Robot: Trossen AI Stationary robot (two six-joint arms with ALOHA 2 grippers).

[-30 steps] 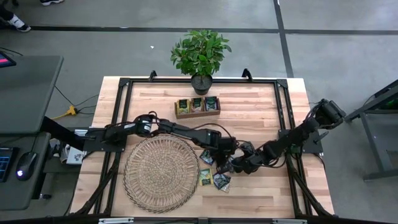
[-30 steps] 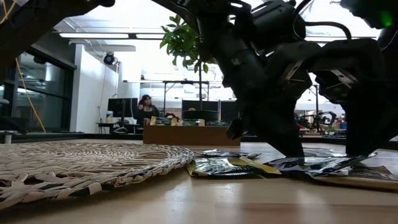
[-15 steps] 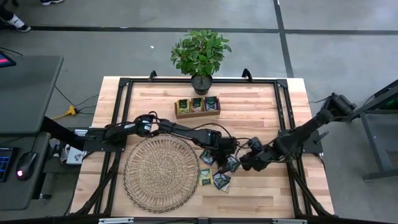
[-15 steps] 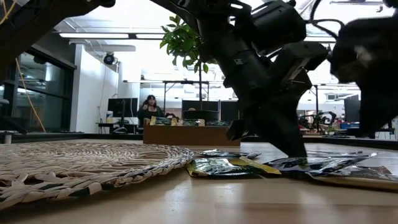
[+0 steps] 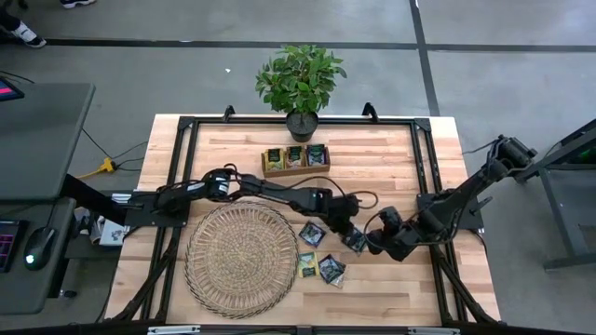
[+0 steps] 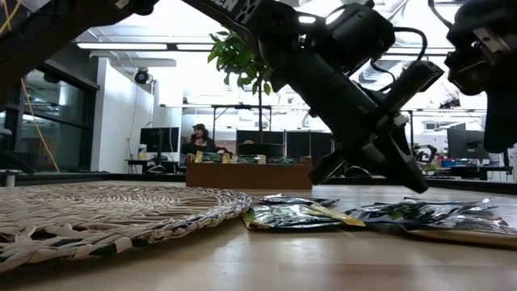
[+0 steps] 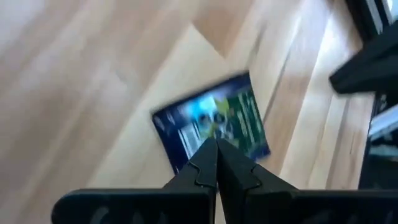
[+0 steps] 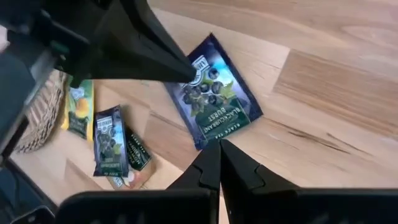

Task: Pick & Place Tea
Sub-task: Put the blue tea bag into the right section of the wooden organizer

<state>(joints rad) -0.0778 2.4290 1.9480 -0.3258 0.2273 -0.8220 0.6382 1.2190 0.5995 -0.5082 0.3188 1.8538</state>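
A: What lies farthest left on the desk (image 5: 391,158)?

B: The round wicker mat (image 5: 241,259), well to the left of both grippers. Beyond it, at the far side, the wooden tray (image 5: 295,160) holds sachets, with a potted plant (image 5: 300,82) behind.

A: And the left gripper (image 5: 352,233)?

B: Its fingers are pressed together, holding nothing. The tip points down at a dark navy sachet (image 5: 355,241) that lies flat on the desk directly under it; whether it touches I cannot tell.

A: Other tea?

B: To the left of that gripper, beside the mat's rim, lie another dark sachet (image 5: 311,234), a yellow-green sachet (image 5: 306,265) and a dark one (image 5: 331,270).

A: The right gripper (image 5: 381,244)?

B: Just right of the navy sachet, fingers together, empty, aimed at the sachet's edge.
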